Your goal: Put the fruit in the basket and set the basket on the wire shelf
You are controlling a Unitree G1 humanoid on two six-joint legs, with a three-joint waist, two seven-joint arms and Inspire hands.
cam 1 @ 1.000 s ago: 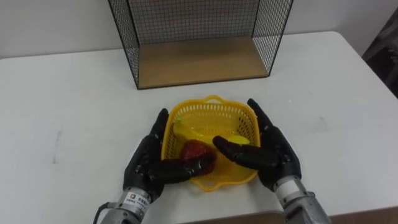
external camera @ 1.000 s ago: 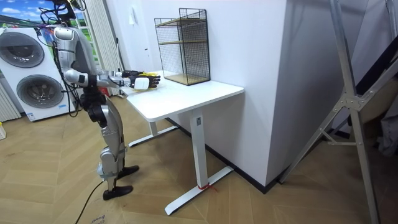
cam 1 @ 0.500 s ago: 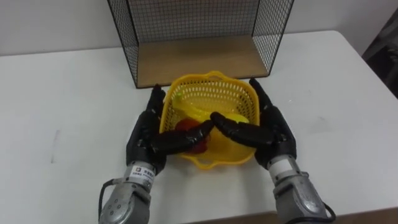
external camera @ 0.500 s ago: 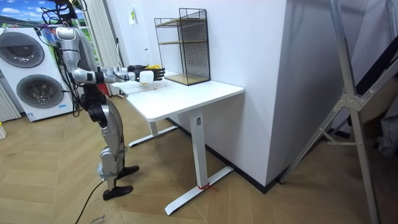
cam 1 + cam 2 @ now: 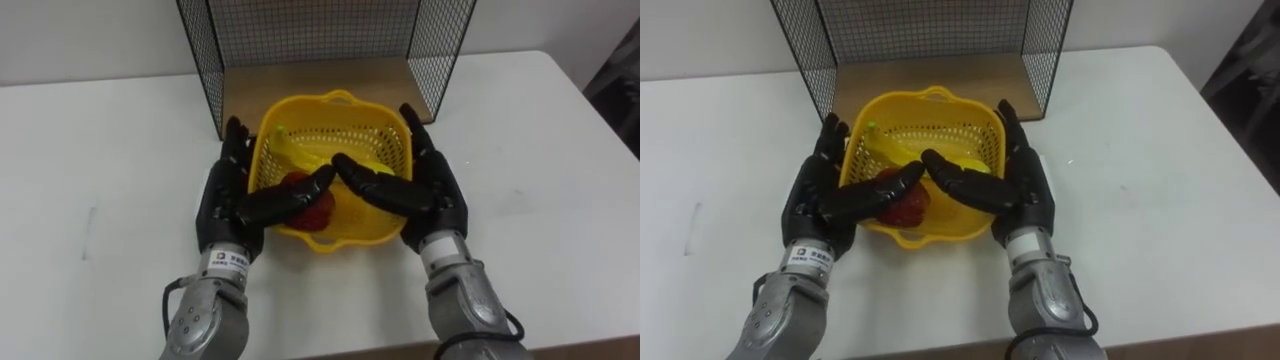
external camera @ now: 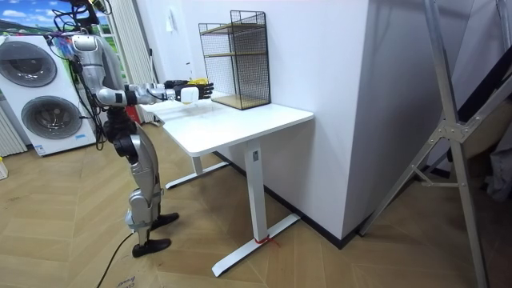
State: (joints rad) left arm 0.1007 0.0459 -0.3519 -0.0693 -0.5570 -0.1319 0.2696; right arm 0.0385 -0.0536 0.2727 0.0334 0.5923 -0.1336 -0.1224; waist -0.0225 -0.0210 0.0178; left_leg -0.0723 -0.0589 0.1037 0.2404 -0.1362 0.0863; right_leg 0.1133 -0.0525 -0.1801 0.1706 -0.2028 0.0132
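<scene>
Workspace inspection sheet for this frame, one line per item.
Surface: white table, bare around the work.
Job's things: yellow basket holds a banana and a red fruit. Its far rim is over the front of the wire shelf base board.
Clutter: nothing seen.
Robot hands: left robot hand and right robot hand are flat against opposite basket sides, fingers straight, thumbs reaching over the fruit.
Cables: nothing seen on the table.
Surroundings: washing machines at the room view's left, metal stand at its right, wooden floor.
</scene>
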